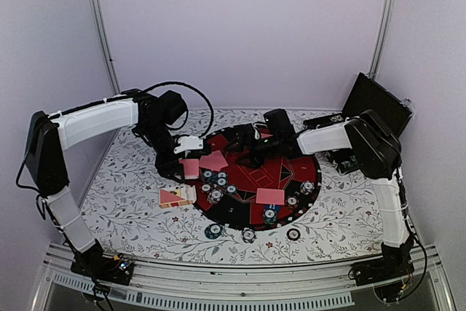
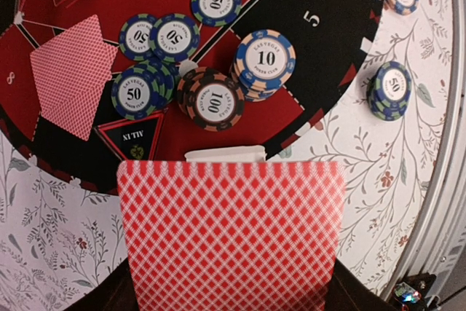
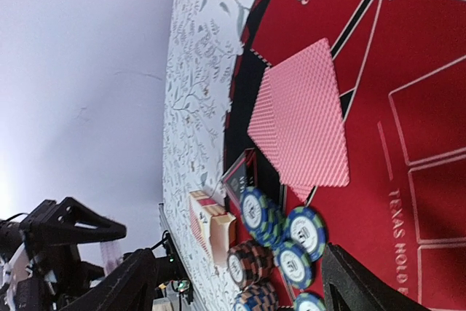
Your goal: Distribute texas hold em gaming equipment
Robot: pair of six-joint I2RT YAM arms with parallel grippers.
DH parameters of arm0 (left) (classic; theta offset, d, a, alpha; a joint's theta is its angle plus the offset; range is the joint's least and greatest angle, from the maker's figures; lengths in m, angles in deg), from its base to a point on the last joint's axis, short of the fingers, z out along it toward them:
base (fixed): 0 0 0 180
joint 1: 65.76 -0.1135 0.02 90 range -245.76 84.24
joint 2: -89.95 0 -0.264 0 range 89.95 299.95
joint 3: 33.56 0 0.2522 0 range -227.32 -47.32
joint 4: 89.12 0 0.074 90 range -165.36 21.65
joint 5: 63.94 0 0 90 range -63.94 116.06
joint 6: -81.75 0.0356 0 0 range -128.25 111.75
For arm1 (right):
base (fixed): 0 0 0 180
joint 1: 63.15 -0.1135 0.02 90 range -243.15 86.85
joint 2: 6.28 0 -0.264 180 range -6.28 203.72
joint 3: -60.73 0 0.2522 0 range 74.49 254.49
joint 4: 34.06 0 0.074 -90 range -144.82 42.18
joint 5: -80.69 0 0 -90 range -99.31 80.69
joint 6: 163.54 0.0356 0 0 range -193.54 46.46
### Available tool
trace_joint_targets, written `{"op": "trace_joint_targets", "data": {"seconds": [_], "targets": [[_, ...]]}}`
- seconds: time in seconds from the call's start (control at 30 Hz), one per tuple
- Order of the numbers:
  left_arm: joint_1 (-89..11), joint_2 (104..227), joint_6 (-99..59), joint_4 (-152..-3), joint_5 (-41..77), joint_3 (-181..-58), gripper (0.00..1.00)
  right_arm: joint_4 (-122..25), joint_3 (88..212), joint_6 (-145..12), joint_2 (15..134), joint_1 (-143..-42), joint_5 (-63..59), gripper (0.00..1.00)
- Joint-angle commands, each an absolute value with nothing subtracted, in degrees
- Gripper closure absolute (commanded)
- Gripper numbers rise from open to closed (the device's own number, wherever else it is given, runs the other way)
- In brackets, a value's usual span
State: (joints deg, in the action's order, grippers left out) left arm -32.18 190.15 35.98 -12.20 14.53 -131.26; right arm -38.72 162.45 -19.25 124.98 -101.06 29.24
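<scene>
- The left tool is clamped on a deck of red-backed cards. The deck fills the lower part of the left wrist view, back toward the camera, with its gripped edge hidden at the bottom.
- That deck hangs over the left rim of the round mat, where the mat meets the flowered surface. Its broad side runs across the tool and its free edge points in toward the mat.
- Just beyond the free edge lies a triangular "ALL IN" marker, then stacks of chips. Two cards lie overlapped on the red field, to the left of the chips in that view.
- The right tool stands wide open and empty over the middle of the mat. The same two cards and chips lie ahead of its fingers.
- Judgement: the held deck is the one to be dealt from, and the left arm has it. The move turns on holding it still while the open right tool comes over to take a card.
- Risk: the chips sit close under the card's likely path, so a low sweep could knock a stack.
</scene>
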Motion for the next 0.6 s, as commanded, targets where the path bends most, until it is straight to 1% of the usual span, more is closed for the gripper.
{"op": "trace_joint_targets", "data": {"seconds": [0.0,0.17,0.3,0.57], "targets": [[-32.5,189.4,35.5,-11.8,13.5,-132.9,0.88,-26.5,154.6,-13.4,117.9,-104.0,32.9,0.19],[-32.6,189.1,35.4,-11.6,13.4,-132.9,0.89,-18.8,150.2,-8.3,116.3,-108.0,34.7,0.19],[-32.5,189.2,35.1,-11.6,13.1,-133.3,0.89,-17.4,151.5,-6.8,117.1,-110.3,35.5,0.19],[-32.4,189.2,34.8,-11.7,13.1,-133.4,0.89,-17.0,154.7,-5.3,118.6,-111.6,36.3,0.19]]}}
